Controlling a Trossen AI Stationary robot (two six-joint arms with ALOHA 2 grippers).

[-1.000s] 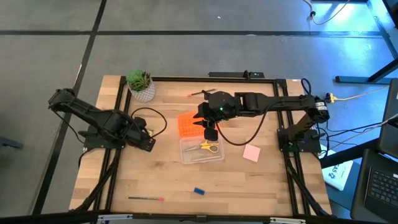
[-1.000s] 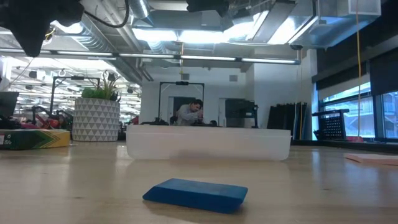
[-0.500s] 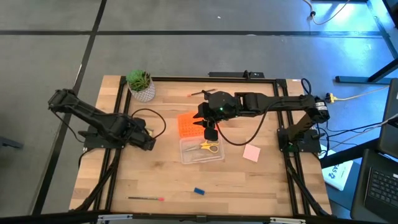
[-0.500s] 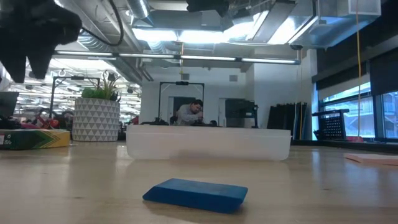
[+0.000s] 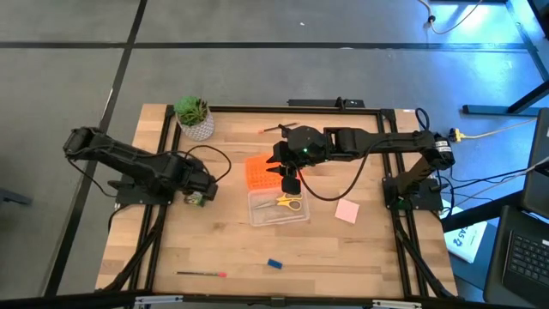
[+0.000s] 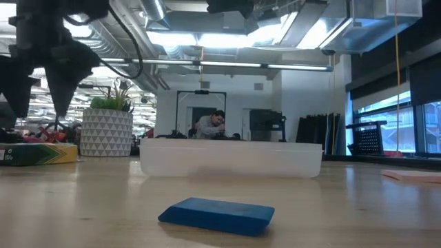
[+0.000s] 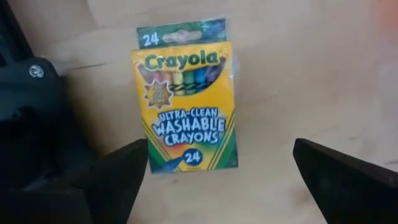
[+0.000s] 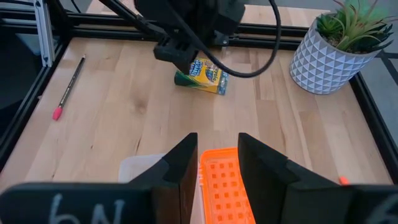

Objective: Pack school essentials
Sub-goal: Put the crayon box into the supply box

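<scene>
The left gripper [image 7: 214,180] hovers with jaws spread wide over the yellow-green crayon box [image 7: 185,102], which lies flat on the tabletop [image 5: 223,249] near its left edge. The right gripper [image 8: 217,163] hangs part open above the orange lid [image 8: 225,186] beside the clear box [image 5: 279,209].

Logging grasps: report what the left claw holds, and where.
Nothing: the left claw hangs open above the yellow-green cardboard crayon box.
</scene>
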